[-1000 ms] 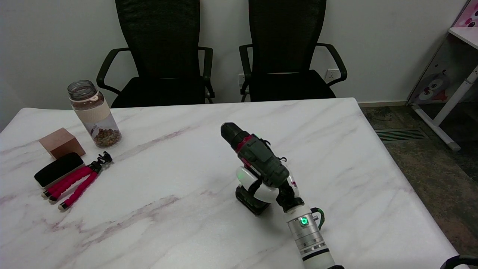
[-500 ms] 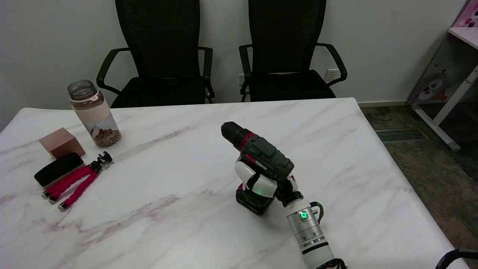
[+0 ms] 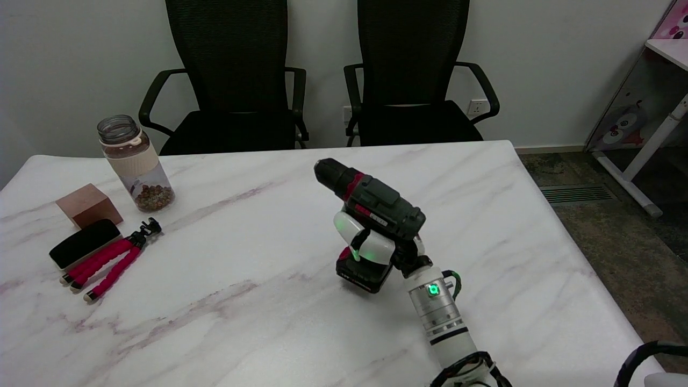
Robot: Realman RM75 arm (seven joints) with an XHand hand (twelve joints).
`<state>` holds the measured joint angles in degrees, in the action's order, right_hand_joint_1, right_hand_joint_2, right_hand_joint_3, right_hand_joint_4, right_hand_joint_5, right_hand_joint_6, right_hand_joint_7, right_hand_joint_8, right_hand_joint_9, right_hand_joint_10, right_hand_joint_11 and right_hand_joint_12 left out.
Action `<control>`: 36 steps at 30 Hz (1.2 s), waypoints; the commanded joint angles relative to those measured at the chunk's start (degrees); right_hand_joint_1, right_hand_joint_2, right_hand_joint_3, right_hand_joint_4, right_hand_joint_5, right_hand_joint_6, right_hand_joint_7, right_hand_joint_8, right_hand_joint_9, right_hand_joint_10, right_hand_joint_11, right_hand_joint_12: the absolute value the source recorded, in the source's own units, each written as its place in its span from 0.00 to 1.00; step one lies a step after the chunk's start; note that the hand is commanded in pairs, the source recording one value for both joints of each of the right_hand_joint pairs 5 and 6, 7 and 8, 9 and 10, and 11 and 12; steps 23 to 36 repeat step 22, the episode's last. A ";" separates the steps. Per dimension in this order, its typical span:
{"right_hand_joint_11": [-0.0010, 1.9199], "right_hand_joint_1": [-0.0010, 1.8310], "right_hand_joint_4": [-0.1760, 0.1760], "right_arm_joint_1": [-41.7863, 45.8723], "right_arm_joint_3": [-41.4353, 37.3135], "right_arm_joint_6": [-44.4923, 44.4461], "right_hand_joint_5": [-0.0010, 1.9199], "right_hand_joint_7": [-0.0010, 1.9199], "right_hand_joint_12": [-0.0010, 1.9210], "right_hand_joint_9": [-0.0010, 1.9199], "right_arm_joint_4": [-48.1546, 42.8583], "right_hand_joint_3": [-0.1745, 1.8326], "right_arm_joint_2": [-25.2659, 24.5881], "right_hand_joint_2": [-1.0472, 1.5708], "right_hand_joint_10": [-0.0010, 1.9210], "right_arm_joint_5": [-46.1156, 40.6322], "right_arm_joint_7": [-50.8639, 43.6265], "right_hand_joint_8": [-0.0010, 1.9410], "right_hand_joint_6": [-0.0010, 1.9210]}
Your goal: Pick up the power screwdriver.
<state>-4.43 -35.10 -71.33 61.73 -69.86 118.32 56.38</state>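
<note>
One hand did the work: the right hand point(image 3: 371, 244), reaching in from the lower right on its white arm point(image 3: 441, 322), had its white fingers point(image 3: 346, 226) wrapped around the grip of the power screwdriver point(image 3: 371, 207), clamped on it just under the dark green body. The tool sat near the middle of the marble table point(image 3: 258, 322), its black chuck pointing up and away toward the far left, its body tilted, and its battery base point(image 3: 361, 275) low over the tabletop (whether that base touched the marble or hung just clear of it could not be told from this view). A green light glowed on the hand's white shell and another on the metal wrist below it. Well apart from the tool, at the table's left side, stood a clear bottle point(image 3: 134, 164) with a beige band and brown bits in its bottom. Near it, closer to the edge, lay a copper-coloured block point(image 3: 88, 204), with a black case point(image 3: 84, 243) just beside the block and a small pink-legged tripod point(image 3: 110, 260) lying against the case's near side. Two black office chairs point(image 3: 231, 80) stood side by side behind the table's far edge, against a pale wall.
</note>
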 commanded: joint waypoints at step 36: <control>0.98 0.45 1.00 -16.90 -5.85 13.76 0.73 0.73 0.98 0.97 10.95 0.46 4.90 0.77 0.97 -0.81 -14.45 0.72 0.73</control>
